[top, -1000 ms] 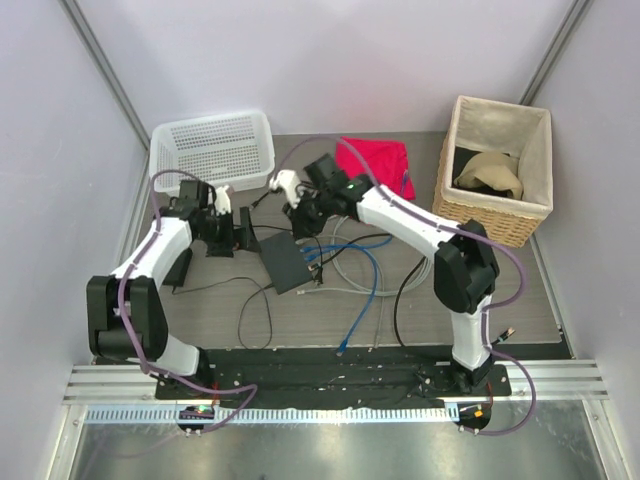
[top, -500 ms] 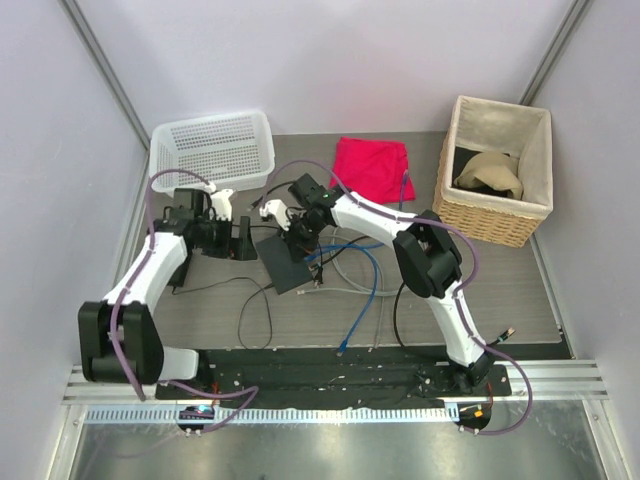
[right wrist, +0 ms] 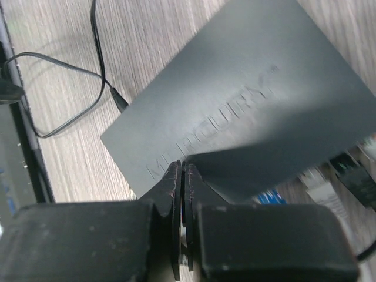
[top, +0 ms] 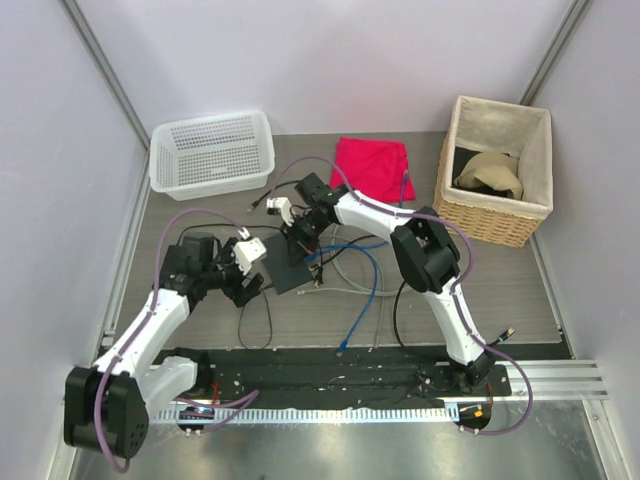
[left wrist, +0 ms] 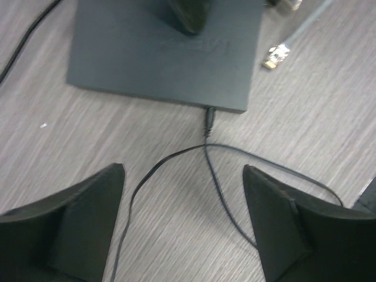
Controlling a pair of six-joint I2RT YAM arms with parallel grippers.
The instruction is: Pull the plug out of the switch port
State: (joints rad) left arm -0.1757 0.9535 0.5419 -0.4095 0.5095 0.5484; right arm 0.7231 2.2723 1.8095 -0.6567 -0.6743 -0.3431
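The switch is a flat matte black box lying mid-table. A thin black cable's plug sits in a port on the edge facing my left gripper; it also shows in the right wrist view. My left gripper is open and empty, low over the table, a short way in front of that plug; in the top view it is left of the switch. My right gripper is shut and empty, its tips resting on the switch's top.
Blue and grey network cables coil to the right of the switch, with a loose connector beside it. A white plastic basket, a red cloth and a wicker basket stand along the back.
My left arm has swung from the back left to the near side of the switch, with its gripper open. My right gripper has come down onto the switch's top.
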